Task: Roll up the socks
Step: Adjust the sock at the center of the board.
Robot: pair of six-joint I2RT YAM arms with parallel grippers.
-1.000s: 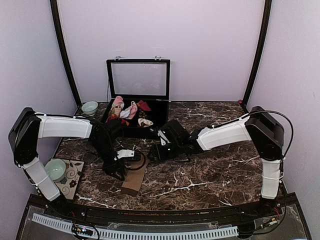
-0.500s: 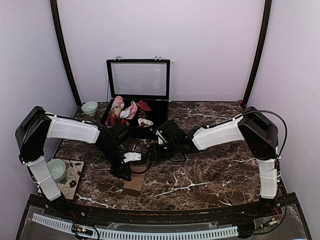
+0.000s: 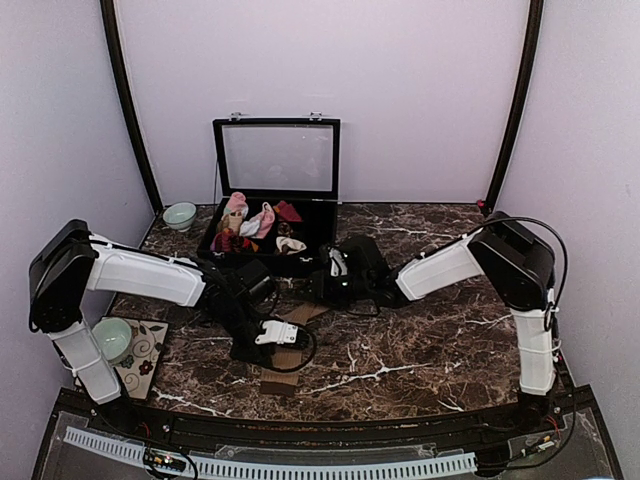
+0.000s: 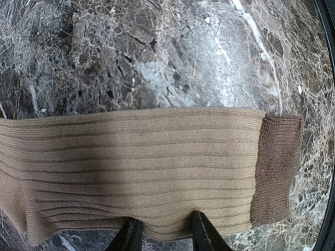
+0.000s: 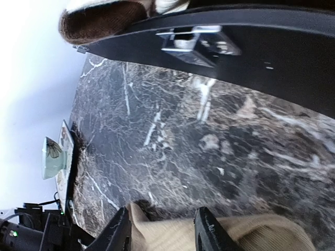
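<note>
Currently, locate the tan-brown ribbed fabric sock (image 4: 141,167) lying flat and stretched out on the dark marble tabletop (image 4: 183,63), in front of the open black case (image 3: 272,264) and between the two arms. Note its lengthwise ribbing. Note also the darker, finer-knit cuff band (image 4: 276,167) at one end, which shows at the right in the left wrist view. In the top view the sock runs from near the case toward the near edge of the table.

Check the left gripper (image 4: 163,219). Its two dark fingers (image 4: 131,235) stand apart, with their tips at one long edge of the sock. The fabric between them is bunched and puckered, so treat this gripper as closing on the sock's edge.

Check the right gripper (image 5: 163,215). It sits low over the sock end nearest the case. Its fingers (image 5: 208,232) stand apart with tan fabric across the gap, and the fabric bulges up beside one finger. You cannot tell whether they pinch it.

Observe the cream sock with a dark brown toe patch (image 5: 104,18) inside the case, above its wall. A pale green bowl (image 5: 51,157) rests on a patterned mat (image 3: 150,352) at the left.
</note>
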